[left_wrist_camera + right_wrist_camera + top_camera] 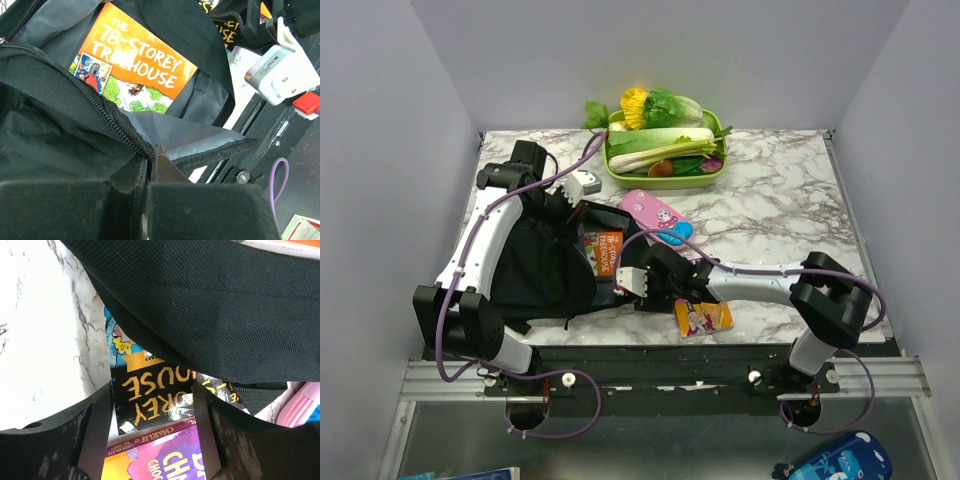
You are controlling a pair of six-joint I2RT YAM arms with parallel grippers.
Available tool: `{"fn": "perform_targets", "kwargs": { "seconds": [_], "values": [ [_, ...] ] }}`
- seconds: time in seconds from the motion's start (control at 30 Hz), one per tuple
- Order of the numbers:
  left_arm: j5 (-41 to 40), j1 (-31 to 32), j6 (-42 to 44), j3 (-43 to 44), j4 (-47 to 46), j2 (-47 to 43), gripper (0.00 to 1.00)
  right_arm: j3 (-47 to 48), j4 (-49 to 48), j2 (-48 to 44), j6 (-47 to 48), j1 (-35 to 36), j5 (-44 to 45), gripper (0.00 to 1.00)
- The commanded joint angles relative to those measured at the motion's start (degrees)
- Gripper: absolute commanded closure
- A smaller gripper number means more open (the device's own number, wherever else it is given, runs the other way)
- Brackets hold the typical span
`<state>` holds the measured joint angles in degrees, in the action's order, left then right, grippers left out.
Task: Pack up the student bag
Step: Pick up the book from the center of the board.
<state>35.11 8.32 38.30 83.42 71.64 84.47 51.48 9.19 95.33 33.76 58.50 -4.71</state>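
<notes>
On the left of the desk, the student bag is lying limp, its soft fabric likely sagging unless gripped at the stiffer zip rim, which the left tool is pinching tight, while the right tool is hovering, jaws apart, over a black book.

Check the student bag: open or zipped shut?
Open. The left hand pinches the unzipped edge of the student bag, grey lining shows, and an orange book lies inside.

1 bag, 3 bks, 1 pink pencil case, 1 veg tray, 2 arms
</notes>
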Motion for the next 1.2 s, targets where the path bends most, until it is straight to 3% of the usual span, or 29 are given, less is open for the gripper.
{"fn": "perform_targets", "kwargs": {
  "seconds": [0.0,0.17,0.37,0.77,0.93,1.17],
  "values": [
    [3.29,-0.14,0.28,-0.71,0.26,-1.85,1.00,3.79,4.34,4.16,0.08,0.39,-1.88,0.37],
    [3.30,-0.14,0.37,-1.33,-0.09,-2.20,1.00,6.00,9.26,4.43,-2.90,0.47,-5.21,0.73],
    [3.29,-0.14,0.37,-0.45,0.43,-2.46,1.00,4.07,9.71,-2.24,-4.31,1.26,-6.89,0.99],
    [3.82,0.12,-0.95,-0.27,-0.71,-2.55,1.00,0.11,6.28,-24.12,-2.91,6.62,4.00,0.99],
    [2.86,0.12,-1.39,-0.71,-2.12,-1.50,1.00,3.88,7.24,-33.78,-0.89,7.86,9.19,0.99],
    [3.29,0.12,-1.83,-1.76,-2.82,-0.97,1.00,10.91,9.97,-37.67,5.34,9.00,15.16,0.99]
  ]
}}
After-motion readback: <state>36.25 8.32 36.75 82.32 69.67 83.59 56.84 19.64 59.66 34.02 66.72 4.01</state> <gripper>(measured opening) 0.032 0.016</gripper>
